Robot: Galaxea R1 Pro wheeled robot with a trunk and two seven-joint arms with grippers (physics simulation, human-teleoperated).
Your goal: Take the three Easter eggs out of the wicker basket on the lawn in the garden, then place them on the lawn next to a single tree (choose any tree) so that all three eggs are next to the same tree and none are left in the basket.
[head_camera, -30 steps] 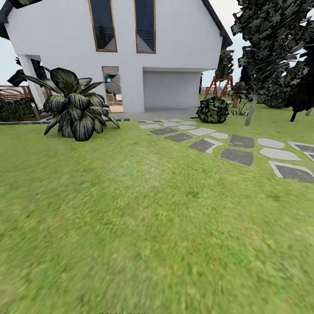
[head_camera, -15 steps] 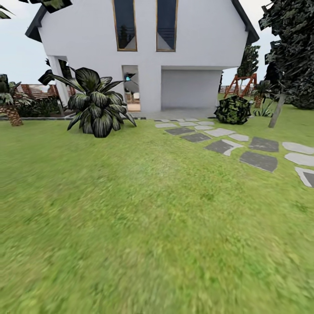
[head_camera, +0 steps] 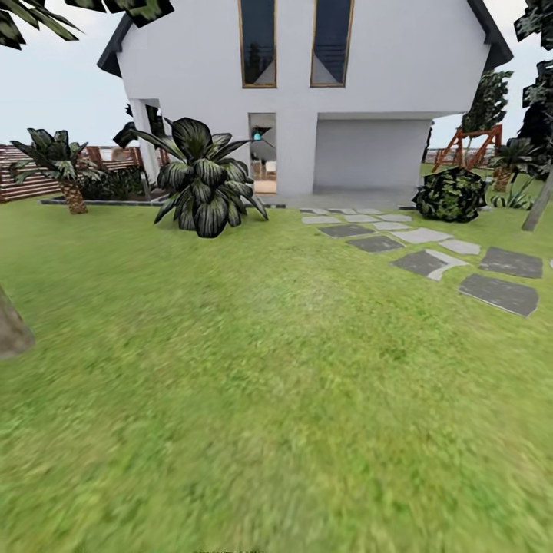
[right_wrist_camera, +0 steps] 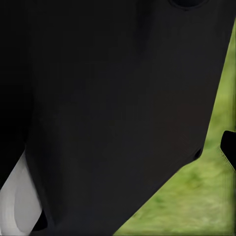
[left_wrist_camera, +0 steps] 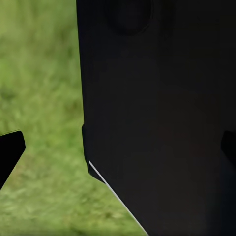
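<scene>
Jaws: can't tell open/closed, wrist views mostly dark robot body over grass. Lawn (head_camera: 276,399) bare up close; trunk base (head_camera: 11,332) at left edge, stones (head_camera: 430,263), house (head_camera: 307,92) far. Eggs/basket not seen; judged light, smooth, grip mid-girth gently.

Lawn (head_camera: 292,399) matt, rough mottled grass. Stepping stones (head_camera: 499,293) flat grey stone, matt. House wall (head_camera: 399,69) smooth white plaster; windows (head_camera: 258,42) glossy dark glass. Fence (head_camera: 23,173) brown slatted wood.
</scene>
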